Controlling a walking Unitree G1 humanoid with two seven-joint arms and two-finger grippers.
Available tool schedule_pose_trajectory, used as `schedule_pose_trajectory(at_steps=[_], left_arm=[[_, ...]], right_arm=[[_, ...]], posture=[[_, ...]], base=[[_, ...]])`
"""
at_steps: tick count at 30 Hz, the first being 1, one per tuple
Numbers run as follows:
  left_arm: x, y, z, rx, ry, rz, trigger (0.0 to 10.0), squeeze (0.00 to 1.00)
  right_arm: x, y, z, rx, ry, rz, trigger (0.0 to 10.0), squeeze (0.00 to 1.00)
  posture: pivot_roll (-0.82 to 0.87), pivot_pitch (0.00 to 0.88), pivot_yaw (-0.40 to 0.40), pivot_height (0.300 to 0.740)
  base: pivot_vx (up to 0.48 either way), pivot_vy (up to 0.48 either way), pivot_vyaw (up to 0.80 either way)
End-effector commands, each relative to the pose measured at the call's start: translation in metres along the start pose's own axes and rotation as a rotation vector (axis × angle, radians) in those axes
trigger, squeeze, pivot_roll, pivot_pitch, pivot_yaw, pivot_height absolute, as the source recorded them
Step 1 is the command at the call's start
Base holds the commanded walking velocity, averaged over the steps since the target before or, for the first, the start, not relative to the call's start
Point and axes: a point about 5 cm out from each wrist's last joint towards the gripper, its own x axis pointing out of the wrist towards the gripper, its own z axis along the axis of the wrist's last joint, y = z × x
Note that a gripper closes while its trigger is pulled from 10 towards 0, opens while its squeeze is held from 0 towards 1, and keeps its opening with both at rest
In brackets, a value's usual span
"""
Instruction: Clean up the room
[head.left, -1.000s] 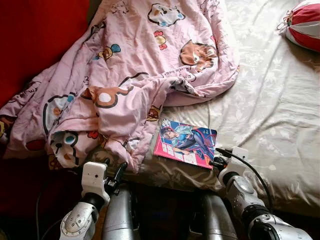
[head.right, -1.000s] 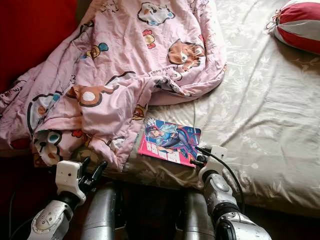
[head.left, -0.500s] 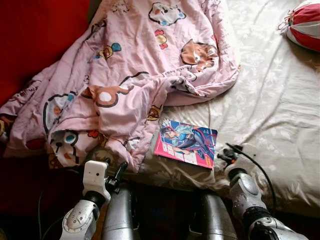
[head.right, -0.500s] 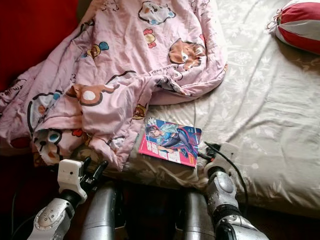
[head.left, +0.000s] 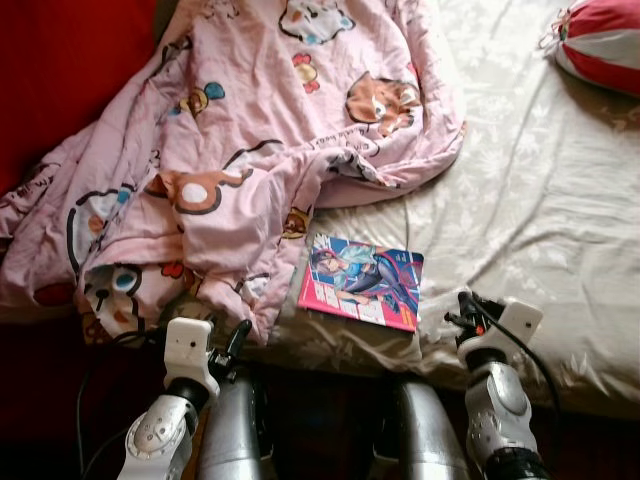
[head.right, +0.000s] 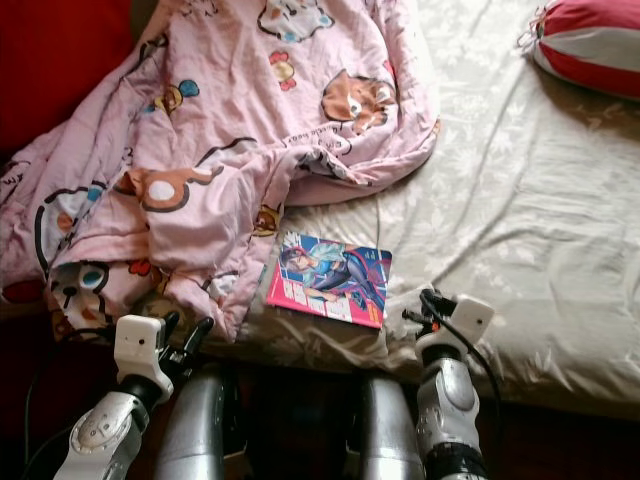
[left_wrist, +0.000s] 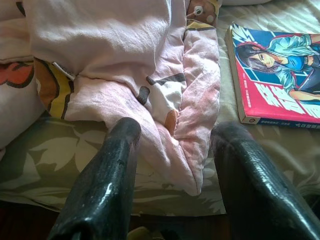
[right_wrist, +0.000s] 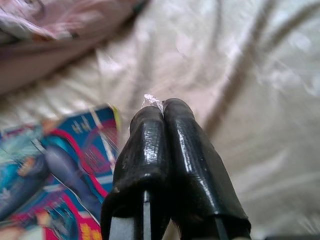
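A pink cartoon-print blanket (head.left: 250, 150) lies crumpled over the left half of the bed, with one corner hanging over the near edge. A colourful comic book (head.left: 362, 283) lies flat on the beige sheet (head.left: 540, 200) just right of that corner. My left gripper (left_wrist: 172, 137) is open, low at the bed's edge, with the blanket's hanging corner (left_wrist: 185, 125) right in front of its fingers and the book (left_wrist: 280, 75) off to one side. My right gripper (head.left: 463, 318) is shut and hovers over the sheet just right of the book (right_wrist: 55, 165). A tiny pale speck shows at its fingertips (right_wrist: 152, 107).
A red-and-white striped cushion (head.left: 600, 45) lies at the far right of the bed. A red surface (head.left: 60, 70) rises at the far left. The bed's near edge runs just before my silver legs (head.left: 235, 430), with dark floor below.
My right gripper has drawn away to the right from the book's near corner and its wrist has turned. The book and blanket lie as before. The camera has shifted slightly.
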Motion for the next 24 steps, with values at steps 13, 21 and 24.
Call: schedule_pose_trajectory(at_steps=[13, 21, 24], left_arm=[[-0.001, 0.005, -0.012, -0.002, 0.035, 0.012, 10.0, 0.00], [-0.001, 0.005, -0.021, -0.024, 0.057, 0.023, 10.0, 0.00], [0.001, 0.009, -0.034, -0.035, 0.106, 0.054, 10.0, 0.00]], right_arm=[[-0.017, 0.019, 0.049, -0.024, -0.194, 0.110, 0.0, 0.00], [-0.020, 0.023, 0.050, -0.079, -0.164, 0.151, 10.0, 0.00], [-0.021, 0.013, 0.039, -0.084, -0.107, 0.103, 10.0, 0.00]], posture=[[0.07, 0.325, -0.036, 0.606], [0.06, 0.293, -0.044, 0.606], [0.06, 0.278, -0.052, 0.606]], base=[[0.000, 0.000, 0.00], [0.000, 0.000, 0.00], [0.000, 0.000, 0.00]])
